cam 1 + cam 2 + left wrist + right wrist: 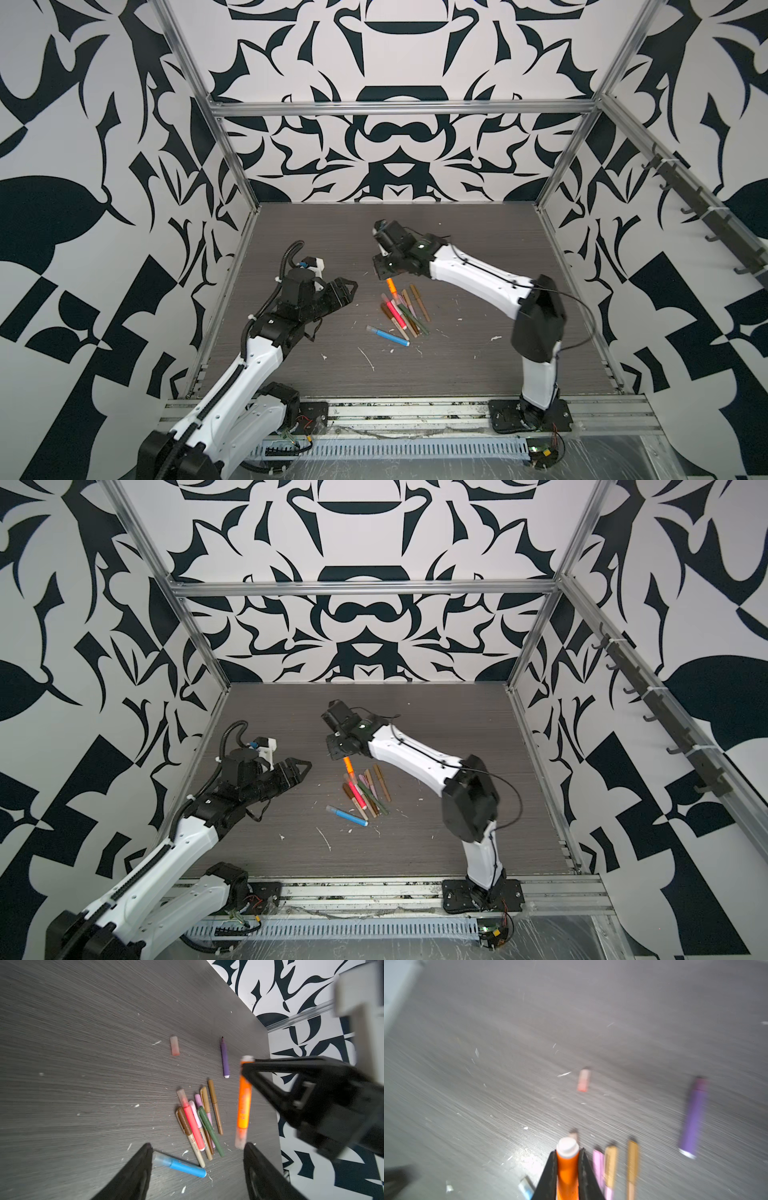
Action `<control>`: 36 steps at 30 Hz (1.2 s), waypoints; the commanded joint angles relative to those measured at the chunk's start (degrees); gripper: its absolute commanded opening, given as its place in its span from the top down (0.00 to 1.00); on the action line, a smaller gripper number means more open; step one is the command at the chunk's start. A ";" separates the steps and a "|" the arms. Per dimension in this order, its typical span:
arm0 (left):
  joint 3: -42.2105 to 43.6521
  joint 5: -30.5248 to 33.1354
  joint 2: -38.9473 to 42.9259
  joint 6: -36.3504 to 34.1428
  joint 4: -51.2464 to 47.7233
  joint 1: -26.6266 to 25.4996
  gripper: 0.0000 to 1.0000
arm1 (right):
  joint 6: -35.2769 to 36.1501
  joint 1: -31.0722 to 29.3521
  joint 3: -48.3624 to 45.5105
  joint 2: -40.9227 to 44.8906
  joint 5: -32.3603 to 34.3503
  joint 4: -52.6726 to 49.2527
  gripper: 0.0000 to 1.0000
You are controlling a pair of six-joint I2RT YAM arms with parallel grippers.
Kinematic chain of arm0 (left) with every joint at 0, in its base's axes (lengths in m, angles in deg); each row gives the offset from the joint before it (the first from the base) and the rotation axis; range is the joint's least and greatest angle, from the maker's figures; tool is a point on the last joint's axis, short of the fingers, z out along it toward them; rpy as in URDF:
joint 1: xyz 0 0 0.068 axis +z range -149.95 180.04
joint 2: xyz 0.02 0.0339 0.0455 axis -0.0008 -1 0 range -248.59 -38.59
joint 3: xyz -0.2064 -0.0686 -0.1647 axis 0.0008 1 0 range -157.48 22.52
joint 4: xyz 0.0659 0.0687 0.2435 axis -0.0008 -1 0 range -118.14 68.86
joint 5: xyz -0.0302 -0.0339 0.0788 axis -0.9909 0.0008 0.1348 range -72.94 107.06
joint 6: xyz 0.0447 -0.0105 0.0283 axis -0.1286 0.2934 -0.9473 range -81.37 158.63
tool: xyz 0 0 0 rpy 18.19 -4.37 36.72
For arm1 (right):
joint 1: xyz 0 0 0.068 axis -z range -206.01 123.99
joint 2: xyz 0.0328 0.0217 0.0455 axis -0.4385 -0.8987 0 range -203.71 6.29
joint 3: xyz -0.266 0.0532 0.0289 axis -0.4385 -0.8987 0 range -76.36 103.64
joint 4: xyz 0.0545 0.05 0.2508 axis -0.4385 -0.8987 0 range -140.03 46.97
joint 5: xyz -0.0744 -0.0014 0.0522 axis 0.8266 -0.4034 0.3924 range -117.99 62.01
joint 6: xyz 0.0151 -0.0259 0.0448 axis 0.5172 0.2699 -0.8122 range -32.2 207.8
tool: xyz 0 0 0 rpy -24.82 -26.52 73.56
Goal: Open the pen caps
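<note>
My right gripper [568,1150] is shut on an orange pen [391,286] [244,1105] near its white back end and holds it above the table, over the far side of the pile. The pen's cloudy cap [241,1140] points down, close to one finger of my left gripper [198,1145]. That gripper [348,291] stands open and empty, left of the pile of capped pens [403,313] [199,1124]. A blue pen [185,1166] with a clear cap lies nearest it. A loose pinkish cap [174,1045] and an uncapped purple pen [224,1059] lie farther off.
White flecks of debris [365,357] are scattered over the dark wood-grain table [478,374]. Patterned walls and aluminium frame posts [552,183] bound the table. The right arm [478,274] reaches over the table's right half.
</note>
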 commanded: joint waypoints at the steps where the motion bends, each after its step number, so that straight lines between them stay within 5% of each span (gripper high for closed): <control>1: 1.43 -4.34 -5.10 9.01 13.66 -2.73 0.29 | -10.04 6.50 -13.84 11.44 -0.35 10.52 1.00; 4: 1.23 -4.74 -11.57 12.48 26.08 -8.07 0.35 | -18.79 13.89 -26.77 20.56 -6.54 18.40 1.00; 7: -6.25 -5.98 -18.19 3.40 26.23 -14.48 0.35 | -19.23 19.62 -30.44 24.54 -11.82 17.16 1.00; 12: -24.27 -1.46 -29.09 -20.94 7.04 -26.16 0.38 | -16.00 22.41 -32.76 28.92 -14.37 14.29 1.00; 15: -32.28 3.72 -34.90 -29.71 -0.69 -30.69 0.46 | -15.31 22.83 -34.44 31.44 -15.51 14.14 1.00; 19: -39.77 5.40 -41.49 -34.37 -6.91 -32.09 0.58 | -14.96 22.99 -35.82 34.08 -16.13 13.64 1.00; 30: -47.75 8.99 -48.28 -37.31 -12.67 -34.32 0.63 | -13.95 25.40 -36.96 38.71 -16.75 11.57 1.00; 36: -48.75 7.87 -49.01 -37.58 -13.68 -34.44 0.86 | -14.51 25.80 -37.62 39.24 -16.92 11.72 1.00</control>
